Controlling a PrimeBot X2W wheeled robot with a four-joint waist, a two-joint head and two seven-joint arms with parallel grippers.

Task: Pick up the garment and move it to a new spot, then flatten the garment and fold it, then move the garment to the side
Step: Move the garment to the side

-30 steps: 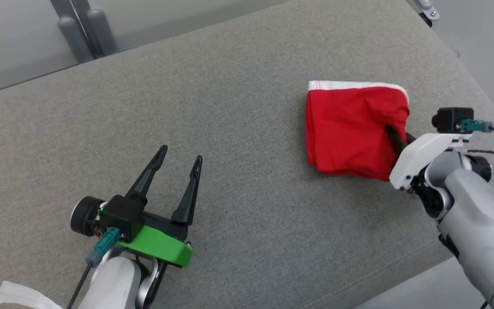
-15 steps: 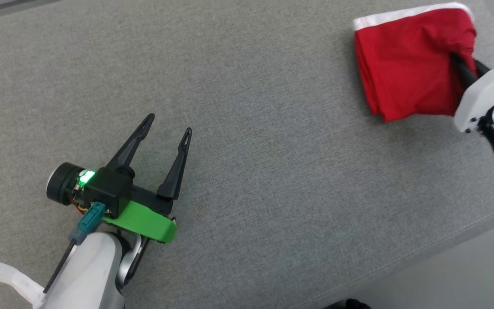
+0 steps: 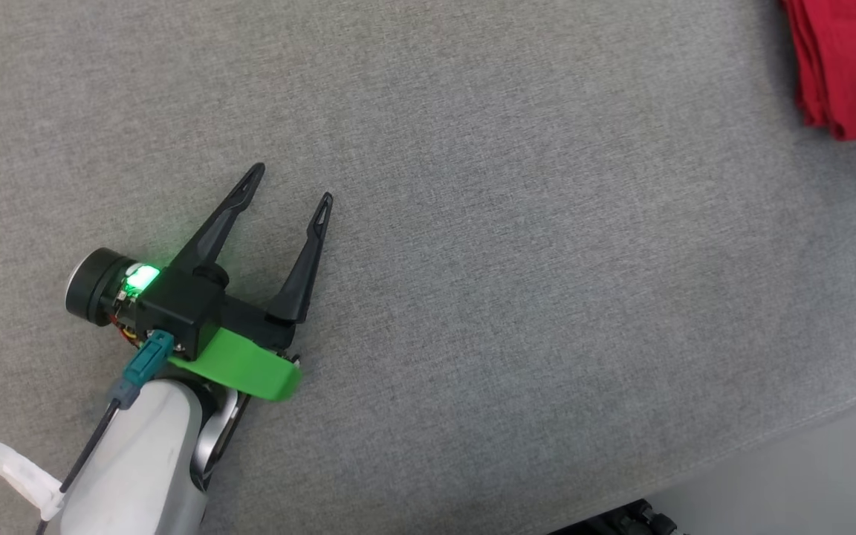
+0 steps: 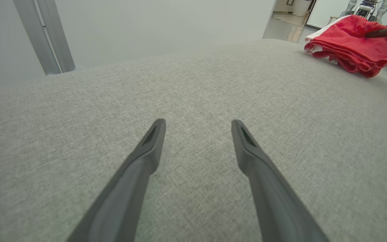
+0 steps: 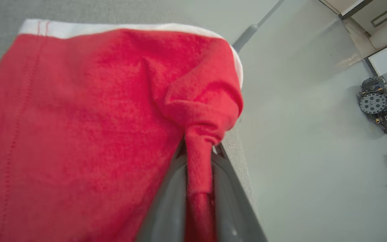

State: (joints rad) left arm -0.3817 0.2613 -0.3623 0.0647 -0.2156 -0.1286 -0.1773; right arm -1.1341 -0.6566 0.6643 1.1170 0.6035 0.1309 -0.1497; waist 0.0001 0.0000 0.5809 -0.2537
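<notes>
Garment (image 5: 79,117) at cushion (image 3: 547,297) edge, pinched in right jaws; left jaws spread wide.

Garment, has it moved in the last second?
Yes. The garment has slid right, toward the cushion's right edge, pinched in the right claw.

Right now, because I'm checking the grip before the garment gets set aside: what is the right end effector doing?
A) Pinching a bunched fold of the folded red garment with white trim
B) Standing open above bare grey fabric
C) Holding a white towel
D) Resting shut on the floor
A: in the right wrist view the right end effector is clamped on a twisted fold of the folded red garment with white trim.
</notes>
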